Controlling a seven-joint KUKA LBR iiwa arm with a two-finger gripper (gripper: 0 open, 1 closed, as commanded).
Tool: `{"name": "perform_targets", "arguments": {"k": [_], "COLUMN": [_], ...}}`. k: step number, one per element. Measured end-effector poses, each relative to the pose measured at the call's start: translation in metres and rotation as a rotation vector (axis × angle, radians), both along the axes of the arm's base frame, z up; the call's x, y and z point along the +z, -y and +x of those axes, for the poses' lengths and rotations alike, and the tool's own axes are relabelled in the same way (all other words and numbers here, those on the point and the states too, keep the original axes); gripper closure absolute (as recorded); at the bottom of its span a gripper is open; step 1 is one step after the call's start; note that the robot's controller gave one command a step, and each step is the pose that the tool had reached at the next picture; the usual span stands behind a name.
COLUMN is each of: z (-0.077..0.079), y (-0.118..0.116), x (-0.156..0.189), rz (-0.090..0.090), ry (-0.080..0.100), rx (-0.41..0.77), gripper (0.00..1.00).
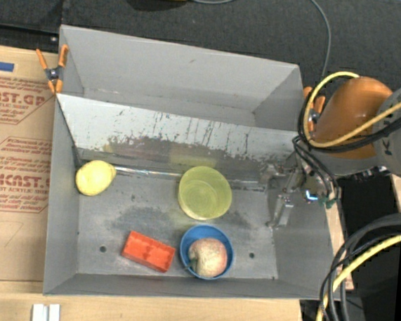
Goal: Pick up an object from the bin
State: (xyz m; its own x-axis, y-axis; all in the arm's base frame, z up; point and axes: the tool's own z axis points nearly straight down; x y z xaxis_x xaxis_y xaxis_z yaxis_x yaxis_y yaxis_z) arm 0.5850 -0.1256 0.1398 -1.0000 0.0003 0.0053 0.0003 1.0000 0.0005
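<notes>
One pincer (282, 201), near green bowl (204, 192), right side of bin (173, 76)

Yellow-green bowl (204, 192) sits mid-bin, orange block (148, 251) beside a blue bowl (186, 250) holding a pale ball (209, 256), yellow ball (94, 178) left

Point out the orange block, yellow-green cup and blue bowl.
Orange rectangular block (149, 251): camera view, top face centre.
Yellow-green round plastic cup (204, 192): camera view, inner bottom.
Blue round plastic bowl (208, 231): camera view, far rim.
</notes>
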Motion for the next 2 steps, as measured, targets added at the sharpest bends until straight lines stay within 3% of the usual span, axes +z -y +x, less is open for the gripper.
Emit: {"name": "perform_targets", "arguments": {"k": [1,2], "z": [0.002,-0.030], "y": [-0.001,-0.092], "x": [0.005,-0.070], "rz": [-0.001,0.005], "ry": [0.008,-0.001], "rx": [0.002,0.400], "gripper": [0.00,0.00]}}
